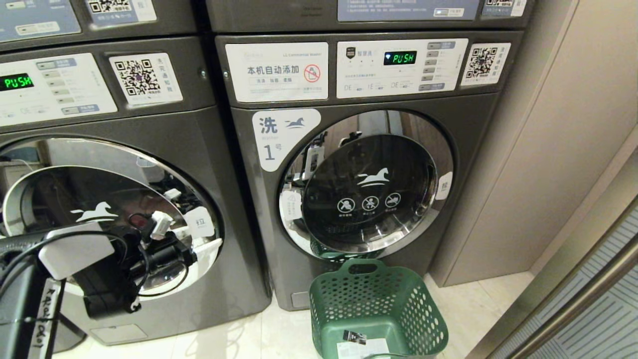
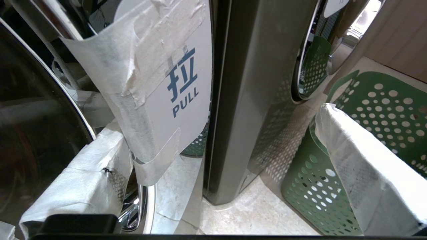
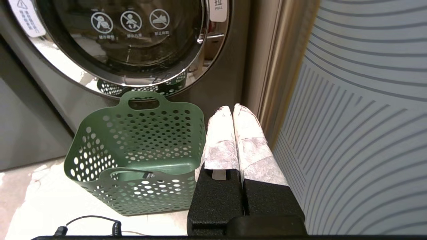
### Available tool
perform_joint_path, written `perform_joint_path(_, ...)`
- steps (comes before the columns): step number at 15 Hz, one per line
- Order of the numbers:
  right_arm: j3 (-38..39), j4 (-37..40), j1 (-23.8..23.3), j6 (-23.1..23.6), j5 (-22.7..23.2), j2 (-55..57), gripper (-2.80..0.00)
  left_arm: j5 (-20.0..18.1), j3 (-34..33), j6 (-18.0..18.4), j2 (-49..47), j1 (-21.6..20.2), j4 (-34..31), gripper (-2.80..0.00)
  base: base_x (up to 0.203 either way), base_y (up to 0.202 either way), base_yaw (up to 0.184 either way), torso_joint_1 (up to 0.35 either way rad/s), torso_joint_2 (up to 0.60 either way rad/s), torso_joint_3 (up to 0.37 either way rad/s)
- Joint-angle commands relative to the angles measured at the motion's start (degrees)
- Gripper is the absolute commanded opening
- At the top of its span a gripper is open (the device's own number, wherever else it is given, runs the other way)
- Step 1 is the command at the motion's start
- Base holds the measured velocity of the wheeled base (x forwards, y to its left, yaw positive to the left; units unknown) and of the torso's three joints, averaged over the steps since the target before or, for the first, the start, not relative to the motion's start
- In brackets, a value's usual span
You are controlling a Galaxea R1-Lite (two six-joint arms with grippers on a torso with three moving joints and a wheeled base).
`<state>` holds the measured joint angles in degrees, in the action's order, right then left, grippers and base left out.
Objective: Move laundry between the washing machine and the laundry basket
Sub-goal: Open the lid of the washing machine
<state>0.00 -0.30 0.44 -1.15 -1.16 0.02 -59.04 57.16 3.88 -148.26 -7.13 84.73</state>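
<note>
The washing machine [image 1: 164, 124] stands on the left with its round glass door [image 1: 99, 199] shut; its number label is out of view. My left gripper [image 1: 184, 237] is at the door's right rim, open wide. In the left wrist view, the left gripper [image 2: 218, 123] has the taped white PULL tab [image 2: 173, 83] between its fingers, close to the door-side finger [image 2: 83, 180]. The laundry basket [image 1: 423, 319], dark green and perforated, sits on the floor to the right. No laundry shows in it. My right gripper [image 3: 233, 108] hangs shut and holding nothing beside the laundry basket [image 3: 143, 143].
A like machine numbered 1 [image 1: 369, 194] stands right behind the basket, door shut. A beige wall panel [image 1: 548, 149] and a striped panel [image 3: 360, 116] close off the right side. A black cable [image 3: 86, 221] lies on the pale tile floor [image 2: 250, 213].
</note>
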Motion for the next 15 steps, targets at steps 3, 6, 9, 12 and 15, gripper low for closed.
perform_joint_path(3,0.0,0.0,0.0,0.0,0.0,0.0,-2.8,0.4,-1.0,0.0,1.0,1.4,0.7,0.0,0.0,0.0,0.0,0.0,0.0,0.0)
perform_joint_path(6,0.0,0.0,0.0,0.0,0.0,0.0,-2.8,0.7,-3.0,0.3,2.9,-3.1,0.7,0.0,0.0,0.0,0.0,0.0,0.0,0.0)
perform_joint_path(9,0.0,0.0,0.0,0.0,0.0,0.0,-2.8,0.6,-6.9,-0.5,7.7,-10.1,0.3,0.0,0.0,0.0,0.0,0.0,0.0,0.0)
perform_joint_path(12,0.0,-0.1,0.0,0.0,0.0,0.0,-2.8,0.7,-11.6,-0.9,12.7,-18.9,0.2,0.0,0.0,0.0,0.0,0.0,0.0,0.0)
perform_joint_path(15,0.0,0.0,0.0,0.0,0.0,0.1,-2.8,1.2,-16.5,0.2,18.3,-28.2,0.3,0.0,0.0,0.0,0.0,0.0,0.0,0.0)
